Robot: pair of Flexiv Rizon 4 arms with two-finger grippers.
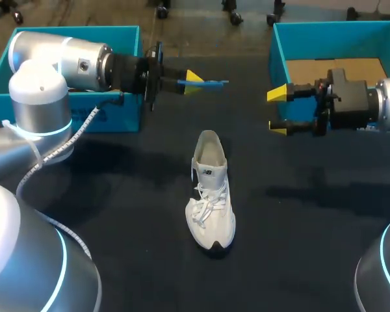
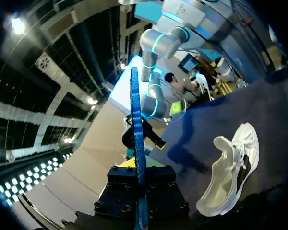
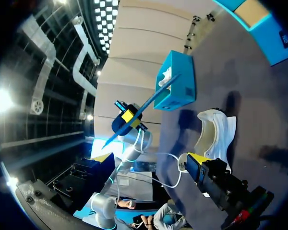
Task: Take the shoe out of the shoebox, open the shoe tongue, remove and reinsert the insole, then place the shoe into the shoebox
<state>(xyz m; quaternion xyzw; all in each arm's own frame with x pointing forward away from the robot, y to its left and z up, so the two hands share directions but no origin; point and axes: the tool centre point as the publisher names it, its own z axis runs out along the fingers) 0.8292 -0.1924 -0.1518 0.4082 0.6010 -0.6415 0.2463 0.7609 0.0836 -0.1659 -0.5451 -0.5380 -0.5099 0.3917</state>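
shoe [image 1: 210,195]: toe toward robot, heel away | left jaws clamp insole [image 1: 208,82] | right jaws released

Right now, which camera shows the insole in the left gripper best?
The right wrist view: the blue insole shows full length, clamped in the left gripper. The left wrist view sees it only edge-on, as a thin strip. The head view shows just the short end sticking out past that gripper.
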